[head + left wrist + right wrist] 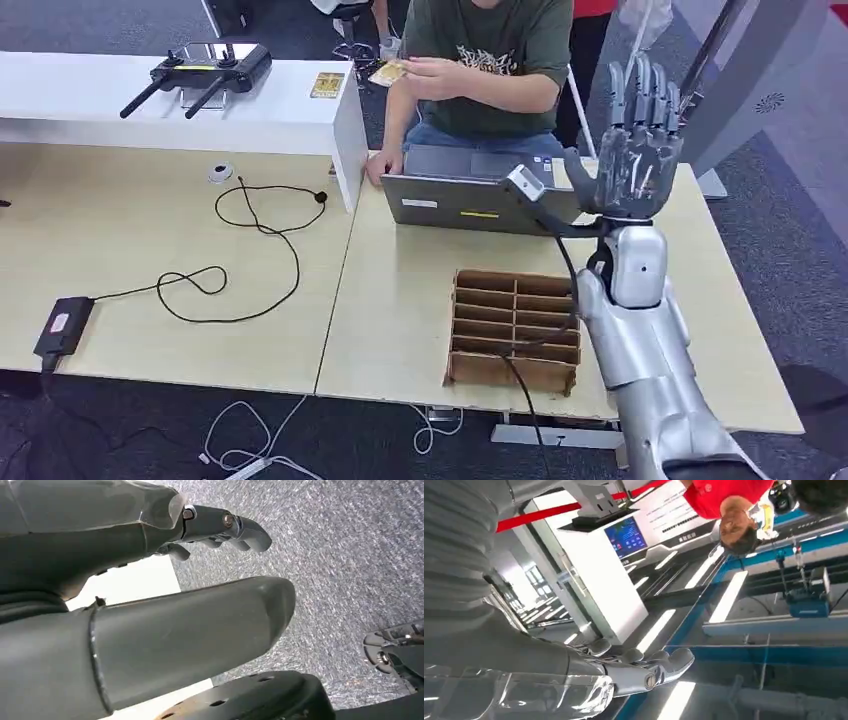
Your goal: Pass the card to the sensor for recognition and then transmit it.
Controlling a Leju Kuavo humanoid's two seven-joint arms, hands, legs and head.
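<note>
A robot's right hand [632, 150] is rising upright over the right side of a pale wooden table [180, 260], its fingers straight, spread apart and holding nothing. Across the table, on the far side, a person in a green shirt [490, 50] is sitting and holding a small yellowish card [389, 72] in a raised hand [435, 78]. A second yellowish card [327, 86] is lying on a white raised shelf [270, 110] at the far left, near a black remote controller [205, 70]. A grey laptop [470, 190] is standing between the person and the robot's hand. Nearer, a brown cardboard divider box [515, 328] is sitting on the table. A black cable [255, 235] is looping across the left half. The robot's left hand [150, 605] is hanging over grey carpet [345, 555], its fingers loosely extended and holding nothing.
</note>
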